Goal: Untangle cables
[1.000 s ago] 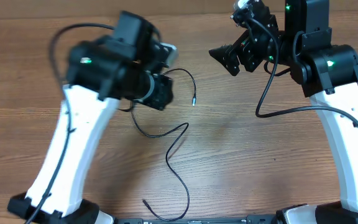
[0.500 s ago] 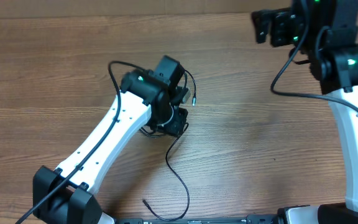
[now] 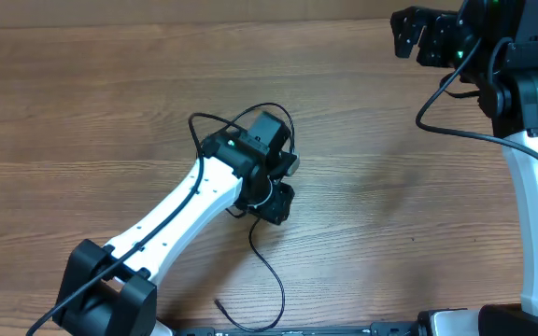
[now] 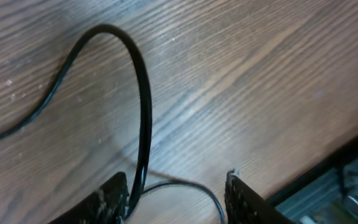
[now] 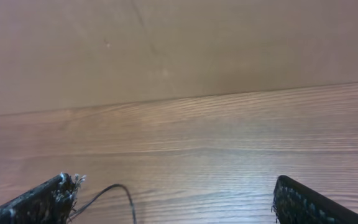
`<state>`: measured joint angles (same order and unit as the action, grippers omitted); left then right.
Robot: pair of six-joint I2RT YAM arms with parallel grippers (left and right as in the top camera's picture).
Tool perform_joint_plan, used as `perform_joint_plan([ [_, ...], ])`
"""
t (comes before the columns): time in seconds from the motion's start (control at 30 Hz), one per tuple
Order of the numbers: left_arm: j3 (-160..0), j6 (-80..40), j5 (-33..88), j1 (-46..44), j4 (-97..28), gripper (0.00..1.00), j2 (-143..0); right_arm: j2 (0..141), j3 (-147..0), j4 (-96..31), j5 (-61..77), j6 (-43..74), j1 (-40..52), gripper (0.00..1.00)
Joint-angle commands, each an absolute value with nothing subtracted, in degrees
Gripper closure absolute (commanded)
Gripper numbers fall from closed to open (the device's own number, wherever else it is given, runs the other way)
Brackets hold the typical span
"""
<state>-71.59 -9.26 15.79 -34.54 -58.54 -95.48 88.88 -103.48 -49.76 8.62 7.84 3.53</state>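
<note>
A thin black cable (image 3: pixel 271 269) snakes over the wooden table from under my left gripper (image 3: pixel 276 201) down to a small plug (image 3: pixel 219 302) near the front edge. Another stretch of cable arcs above the left wrist (image 3: pixel 267 106). In the left wrist view the cable (image 4: pixel 143 93) loops over the wood and runs down against the left finger (image 4: pixel 112 198). A thinner strand (image 4: pixel 211 194) curves between the jaws. The left gripper (image 4: pixel 176 180) is open, clamping nothing. My right gripper (image 3: pixel 411 35) hovers open and empty at the far right corner, its fingertips wide apart (image 5: pixel 174 182).
A thick black arm cable (image 3: pixel 437 117) hangs off the right arm. A thin dark cord (image 5: pixel 122 191) shows beside the right gripper's left finger (image 5: pixel 48 200); which cord it is I cannot tell. The table's front edge (image 4: pixel 328 165) lies close to the left gripper.
My left arm came down over the cable and shifted slightly right, its jaws spreading apart. The right arm swung up and away to the far right corner and then held.
</note>
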Motion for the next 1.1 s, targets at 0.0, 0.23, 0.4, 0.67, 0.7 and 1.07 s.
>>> perform_joint_plan([
  [0.0, -67.5, -8.0, 14.4, -34.8, -55.5, 0.61, -95.2, 86.7, -103.6, -49.8, 10.8, 8.5, 3.8, 0.00],
  [0.23, -67.8, -9.5, 12.0, -34.4, -53.4, 0.96, -95.1, 85.4, -103.6, -50.6, 10.9, 8.5, 3.8, 0.33],
  [0.4, -78.1, -9.2, 6.3, -33.1, -61.0, 0.96, -95.0, 85.3, -103.6, -51.9, 15.8, 6.1, 3.8, 0.00],
  [0.67, -103.8, -7.7, 1.4, -32.6, -78.3, 0.93, -95.0, 85.3, -103.6, -58.7, 33.6, -25.4, 3.8, 0.00],
  [0.7, -106.2, -7.6, 1.1, -32.6, -80.1, 0.93, -94.9, 85.3, -103.5, -59.2, 34.9, -27.7, 3.8, 0.00],
  [1.07, -129.3, -0.8, 0.6, -35.5, -96.4, 0.90, -93.8, 86.8, -103.4, -62.7, 50.3, -53.0, 3.8, 0.00],
])
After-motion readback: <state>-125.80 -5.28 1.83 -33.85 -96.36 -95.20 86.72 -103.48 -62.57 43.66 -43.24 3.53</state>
